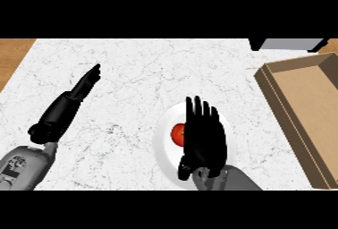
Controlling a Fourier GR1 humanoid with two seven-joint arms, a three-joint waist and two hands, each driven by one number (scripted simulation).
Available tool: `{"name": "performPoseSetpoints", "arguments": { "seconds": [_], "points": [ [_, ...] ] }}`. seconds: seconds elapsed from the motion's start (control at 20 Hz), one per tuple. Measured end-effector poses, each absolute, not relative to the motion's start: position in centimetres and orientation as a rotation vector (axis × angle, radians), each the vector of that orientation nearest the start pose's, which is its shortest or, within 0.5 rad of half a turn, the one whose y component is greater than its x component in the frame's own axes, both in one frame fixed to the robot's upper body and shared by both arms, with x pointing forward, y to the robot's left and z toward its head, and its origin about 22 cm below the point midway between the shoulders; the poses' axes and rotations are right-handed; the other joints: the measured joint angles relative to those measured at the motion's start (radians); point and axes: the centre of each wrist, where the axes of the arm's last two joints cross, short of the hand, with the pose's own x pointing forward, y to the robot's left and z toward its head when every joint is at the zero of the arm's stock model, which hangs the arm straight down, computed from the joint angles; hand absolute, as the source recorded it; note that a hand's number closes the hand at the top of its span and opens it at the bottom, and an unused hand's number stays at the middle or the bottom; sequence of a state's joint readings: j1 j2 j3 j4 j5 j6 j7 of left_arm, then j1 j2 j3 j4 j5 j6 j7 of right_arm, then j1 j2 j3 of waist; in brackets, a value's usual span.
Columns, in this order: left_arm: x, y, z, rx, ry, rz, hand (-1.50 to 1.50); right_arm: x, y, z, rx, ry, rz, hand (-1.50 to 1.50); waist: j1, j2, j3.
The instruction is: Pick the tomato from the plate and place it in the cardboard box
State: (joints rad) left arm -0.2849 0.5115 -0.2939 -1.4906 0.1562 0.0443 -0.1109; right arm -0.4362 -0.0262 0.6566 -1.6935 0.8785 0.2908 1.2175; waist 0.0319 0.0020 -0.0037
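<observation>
Tomato [177,134] on the plate [166,156] peeks out at nine o'clock of the right hand [206,138], whose straight, released fingers hover over it, the cardboard box [305,112] off toward two o'clock.

Light fell evenly and brightly over the white marble counter [145,71], with no glare and no single source apparent. Shadows were nearly absent, only faint shading inside the cardboard box [310,103] at the right. The black hands showed almost no surface detail.
</observation>
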Motion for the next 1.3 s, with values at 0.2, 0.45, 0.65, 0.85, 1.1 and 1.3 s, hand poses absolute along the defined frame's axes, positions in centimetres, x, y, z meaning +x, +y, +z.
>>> {"name": "performPoseSetpoints", "arguments": {
  "seconds": [0.2, 0.45, 0.65, 0.85, 1.1, 1.3],
  "points": [
    [29.6, 26.1, 6.5, 0.072, -1.752, -0.554, 0.00, 25.0, -3.9, 10.1, -0.917, -0.944, 1.052, -1.50, 0.002, -0.001, 0.000],
    [29.5, 26.2, 6.5, 0.080, -1.750, -0.550, 0.00, 26.3, -3.3, 9.4, -0.953, -0.907, 1.062, -1.50, -0.003, -0.003, 0.001],
    [29.6, 25.9, 6.5, 0.078, -1.750, -0.547, 0.00, 27.1, -2.9, 8.8, -0.967, -0.881, 1.077, -1.50, -0.004, -0.004, 0.001],
    [29.6, 26.4, 6.6, 0.080, -1.749, -0.545, 0.00, 27.3, -2.7, 7.6, -0.973, -0.845, 1.091, -1.50, -0.008, -0.005, 0.002],
    [30.0, 26.6, 6.8, 0.089, -1.747, -0.542, 0.00, 28.2, -2.6, 7.2, -0.988, -0.816, 1.085, -1.50, -0.014, -0.004, 0.002],
    [30.3, 26.9, 6.8, 0.085, -1.749, -0.540, 0.00, 28.5, -2.2, 6.7, -0.970, -0.803, 1.096, -1.50, -0.013, -0.002, 0.002]
  ]
}}
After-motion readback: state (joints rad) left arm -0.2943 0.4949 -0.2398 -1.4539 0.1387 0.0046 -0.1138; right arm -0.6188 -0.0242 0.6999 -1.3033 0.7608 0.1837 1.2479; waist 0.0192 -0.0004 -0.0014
